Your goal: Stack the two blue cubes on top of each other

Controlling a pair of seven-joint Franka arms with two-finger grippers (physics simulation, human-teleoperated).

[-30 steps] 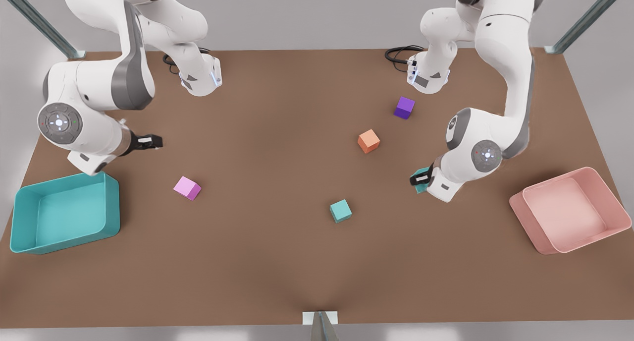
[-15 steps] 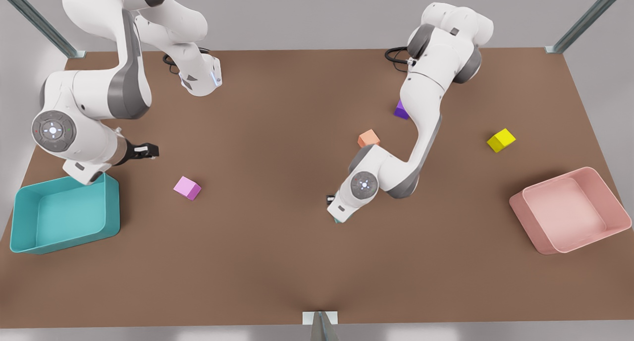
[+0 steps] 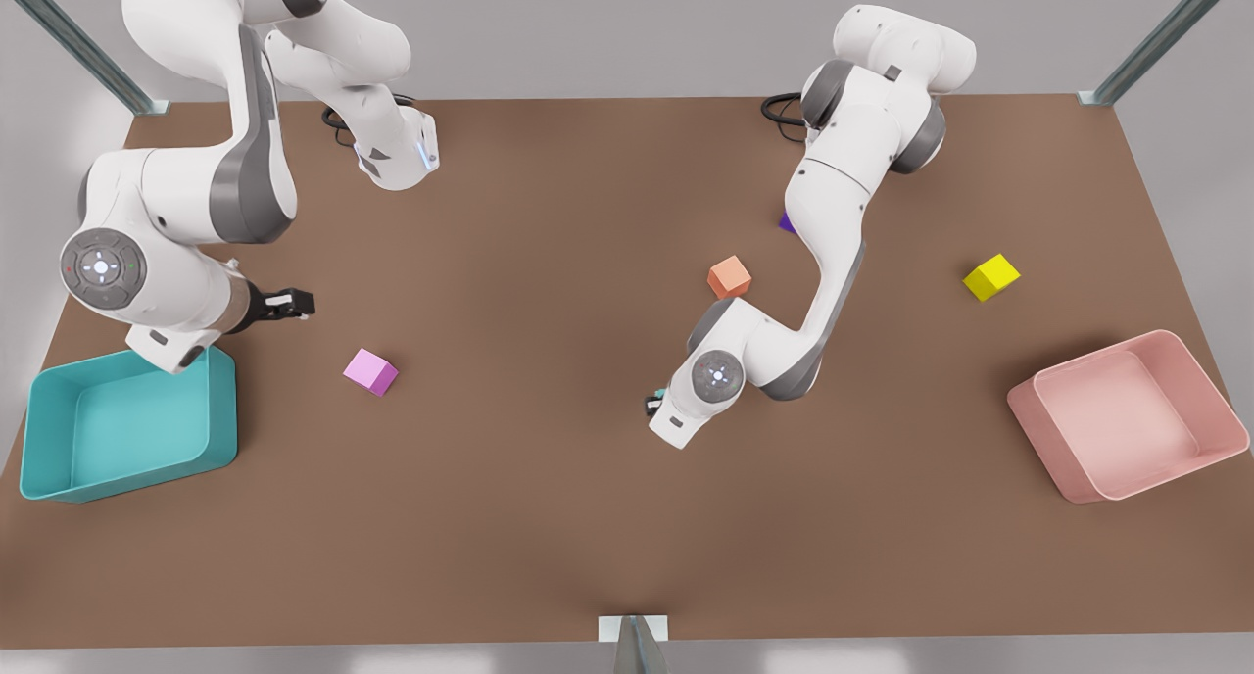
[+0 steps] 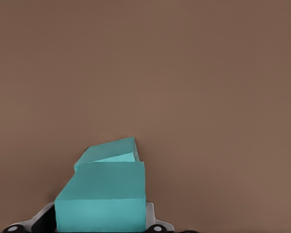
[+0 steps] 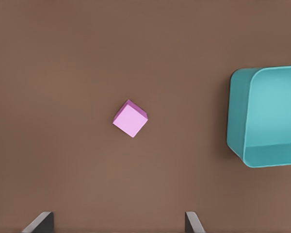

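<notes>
Here we are clamping one teal cube [image 4: 101,204] in our left claw [image 4: 101,221] mid-counter, over its twin [image 4: 109,151], for stacking; our right claw [image 5: 117,224] is waiting agape, empty, near the teal bin [image 5: 266,116].

Front view: my left gripper [image 3: 654,403] sits mostly under its own wrist, with a sliver of teal beside it; can't separate the two blue cubes there. Purple cube [image 3: 787,223] nearly all covered by the arm's link. Left wrist view: held cube [image 4: 102,204] cut by the frame edge, and it hides much of the lower cube [image 4: 109,151]. Right wrist view: teal bin [image 5: 266,116] cut by the frame edge, right gripper fingertips [image 5: 39,222] barely in frame
</notes>
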